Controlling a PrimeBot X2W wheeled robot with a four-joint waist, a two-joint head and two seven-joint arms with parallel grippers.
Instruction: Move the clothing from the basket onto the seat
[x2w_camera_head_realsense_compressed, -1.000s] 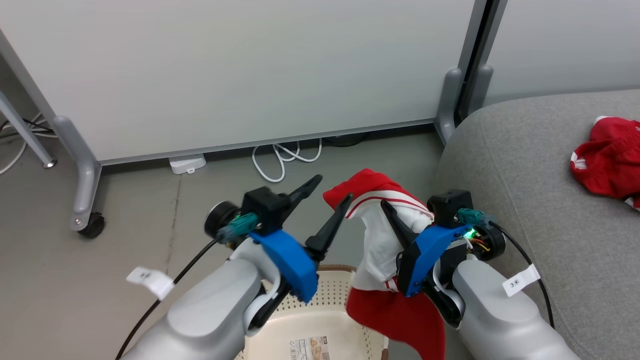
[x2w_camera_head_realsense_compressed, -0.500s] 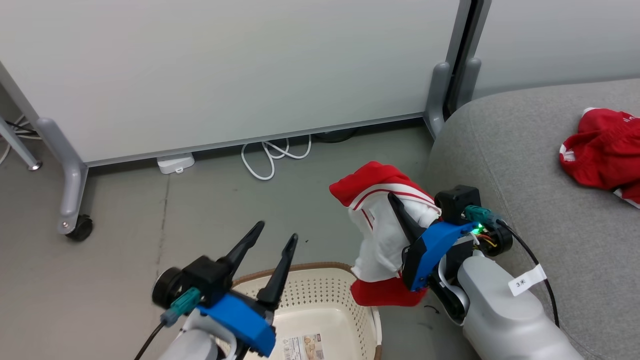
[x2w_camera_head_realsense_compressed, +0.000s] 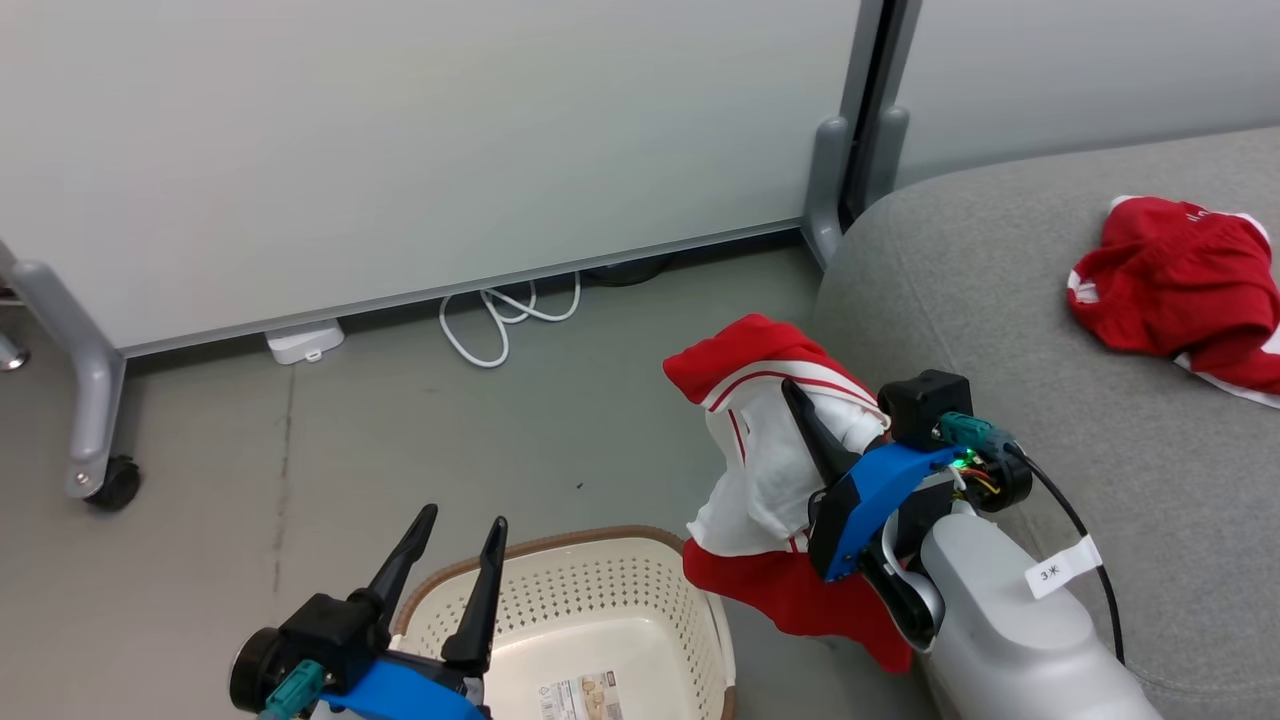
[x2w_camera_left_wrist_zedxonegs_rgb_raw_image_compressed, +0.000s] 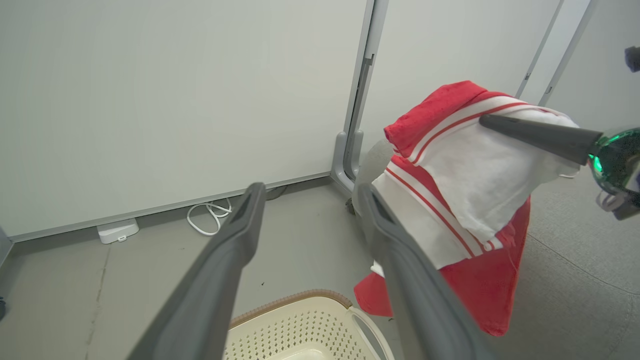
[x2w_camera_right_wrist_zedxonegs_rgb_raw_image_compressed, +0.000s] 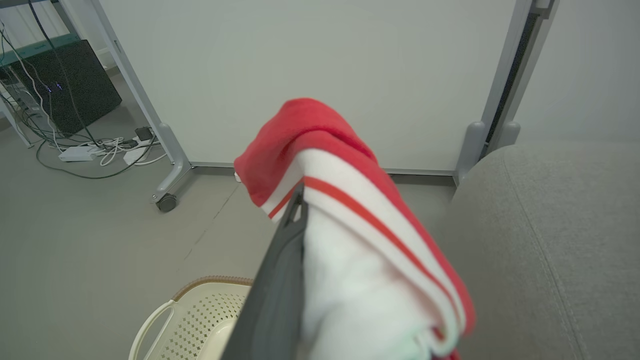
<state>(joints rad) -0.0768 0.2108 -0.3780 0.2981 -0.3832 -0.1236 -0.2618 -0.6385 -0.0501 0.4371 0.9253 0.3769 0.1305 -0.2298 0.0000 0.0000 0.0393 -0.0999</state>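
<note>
The right end effector (x2w_camera_head_realsense_compressed: 815, 400) is clenched on the striped garment (x2w_camera_head_realsense_compressed: 765, 470), one dark finger lying across the white cloth and the other hidden beneath it. The fabric drapes over the fingers, and its red hem hangs just above and to the right of the basket (x2w_camera_head_realsense_compressed: 560, 537). It is probably held that high so the loose tail clears the rim on the way across. The left end effector (x2w_camera_head_realsense_compressed: 463, 517) is released, fingers apart and holding nothing. It sits low over the basket's left rim, which appears to keep it out of the carrying arm's path. Right of the basket rises the seat (x2w_camera_head_realsense_compressed: 1000, 330), where the red garment (x2w_camera_head_realsense_compressed: 1170, 290) already lies crumpled, well away from the basket. No cloth shows in the visible part of the basket's interior, so this looks like the last piece to deliver.
</note>
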